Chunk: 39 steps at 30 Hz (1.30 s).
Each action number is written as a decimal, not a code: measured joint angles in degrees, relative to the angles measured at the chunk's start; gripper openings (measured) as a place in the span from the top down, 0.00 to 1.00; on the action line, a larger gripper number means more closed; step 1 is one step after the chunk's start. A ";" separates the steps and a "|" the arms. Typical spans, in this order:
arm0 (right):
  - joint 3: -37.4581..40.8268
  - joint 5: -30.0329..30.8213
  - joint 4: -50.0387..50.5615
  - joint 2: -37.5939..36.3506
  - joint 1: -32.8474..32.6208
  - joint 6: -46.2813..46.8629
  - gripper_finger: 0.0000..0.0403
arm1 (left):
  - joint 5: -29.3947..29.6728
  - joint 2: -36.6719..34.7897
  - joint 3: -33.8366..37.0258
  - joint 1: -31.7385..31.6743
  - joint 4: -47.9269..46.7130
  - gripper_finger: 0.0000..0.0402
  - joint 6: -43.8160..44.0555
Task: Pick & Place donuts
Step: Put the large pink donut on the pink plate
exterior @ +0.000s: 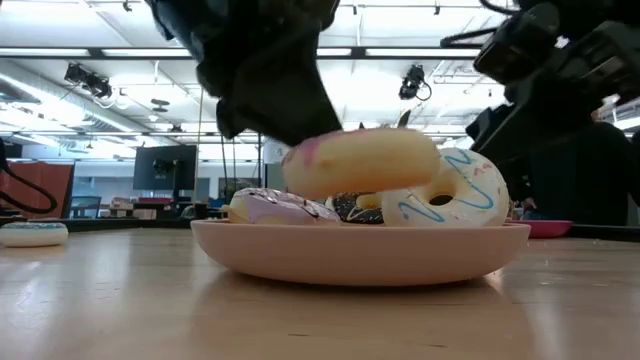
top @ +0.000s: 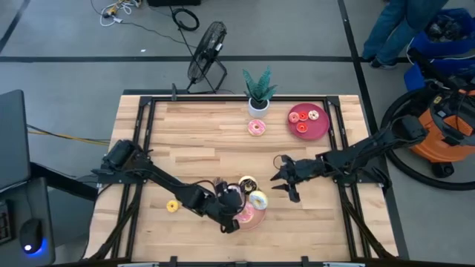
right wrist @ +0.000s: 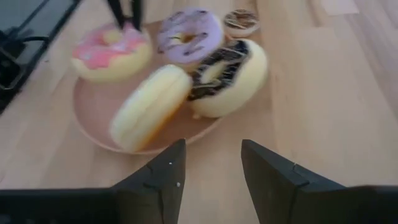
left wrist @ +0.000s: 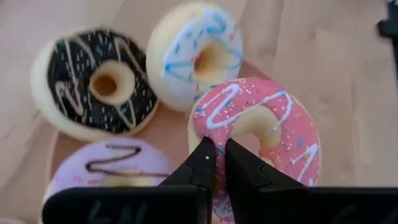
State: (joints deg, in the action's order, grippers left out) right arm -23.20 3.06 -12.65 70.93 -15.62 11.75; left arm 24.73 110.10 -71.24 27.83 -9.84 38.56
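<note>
A small yellow donut [top: 173, 205] lay alone on the table [top: 193, 141] at the left. The left gripper [left wrist: 221, 155] pinched the rim of a pink-iced donut [left wrist: 261, 134] over the pink plate [right wrist: 93, 109], beside the chocolate [left wrist: 99, 81], white [left wrist: 196, 53] and purple [left wrist: 112, 165] donuts. The right gripper [right wrist: 211, 165] hovered nearby, jaws partly open, empty.
</note>
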 joint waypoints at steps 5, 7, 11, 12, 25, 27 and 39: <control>0.00 1.73 -0.50 -0.52 -2.57 0.04 0.59 | -0.40 1.07 0.00 0.00 -2.44 0.92 1.38; 0.00 2.56 -0.74 -0.73 -3.13 0.17 0.59 | -0.30 1.45 0.02 -0.02 -2.63 0.92 1.23; -0.02 2.72 -0.97 -0.83 -3.42 0.24 0.59 | 0.04 1.43 0.00 0.00 -2.38 0.92 0.83; -0.04 2.72 -1.04 -0.86 -3.42 0.27 0.59 | 0.09 1.45 0.02 -0.02 -2.54 0.92 0.27; -0.04 2.54 -0.98 -0.86 -3.40 0.46 0.59 | 5.74 1.45 0.04 0.07 -2.59 0.75 -0.87; -0.04 2.54 -0.96 -0.86 -3.40 0.46 0.59 | 6.76 1.45 0.04 0.11 -3.11 0.72 -0.87; -0.09 2.52 -0.47 -0.86 -3.40 1.33 0.59 | 8.73 1.42 -1.87 1.37 -5.19 0.55 -0.84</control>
State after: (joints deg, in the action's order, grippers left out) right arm -23.29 5.58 -13.12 70.06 -19.03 13.08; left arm 33.46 111.53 -73.11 29.20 -15.03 37.72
